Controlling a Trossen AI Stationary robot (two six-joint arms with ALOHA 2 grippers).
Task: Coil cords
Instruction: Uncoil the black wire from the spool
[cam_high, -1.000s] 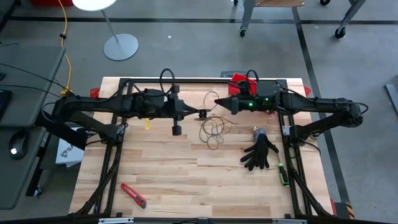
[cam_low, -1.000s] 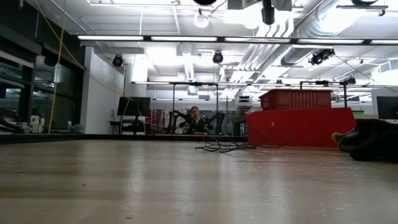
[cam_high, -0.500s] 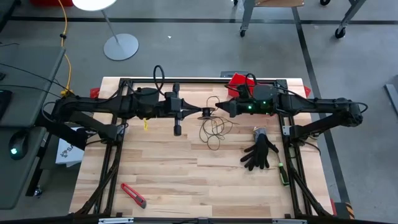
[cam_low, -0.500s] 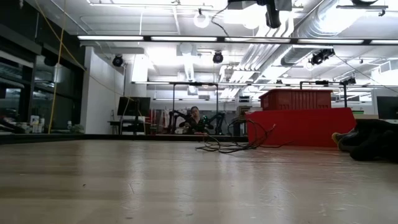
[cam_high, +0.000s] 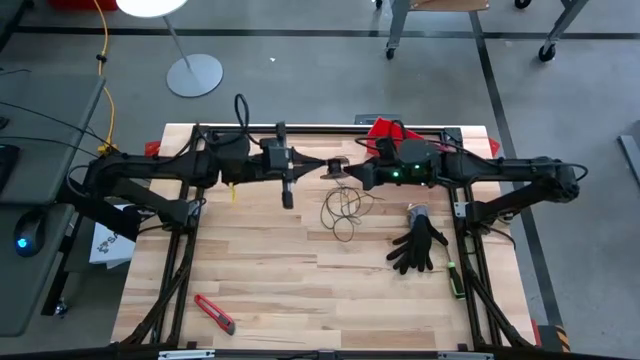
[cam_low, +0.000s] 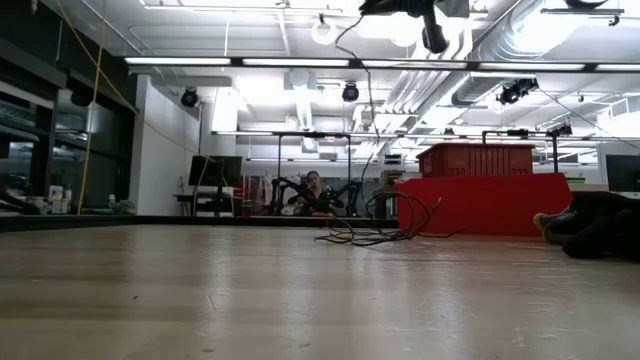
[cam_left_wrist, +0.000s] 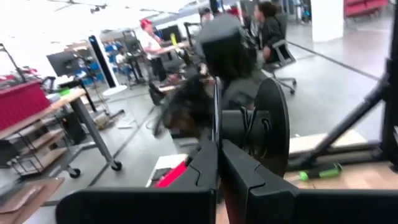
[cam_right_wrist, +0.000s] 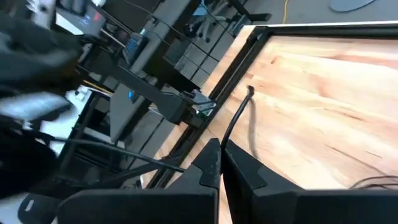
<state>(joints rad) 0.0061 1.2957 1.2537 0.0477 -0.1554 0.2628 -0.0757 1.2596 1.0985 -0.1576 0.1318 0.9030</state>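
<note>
Wooden counter (cam_high: 260, 270), upper centre of high view: left gripper (cam_high: 322, 166) fingers clenched on spool (cam_high: 334, 166); right gripper (cam_high: 350, 176) fingers clenched on cord (cam_high: 342, 208). Only the left has lifted toward frame top since a second ago; cord loops rise off counter. Winding looks underway.

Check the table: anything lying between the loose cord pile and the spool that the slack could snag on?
Nothing visible. The left tool is shut on the spool, the right tool shut on the cord near it. The loose cord lies just below on bare wood. The black glove and red knife sit clear of that path.
</note>
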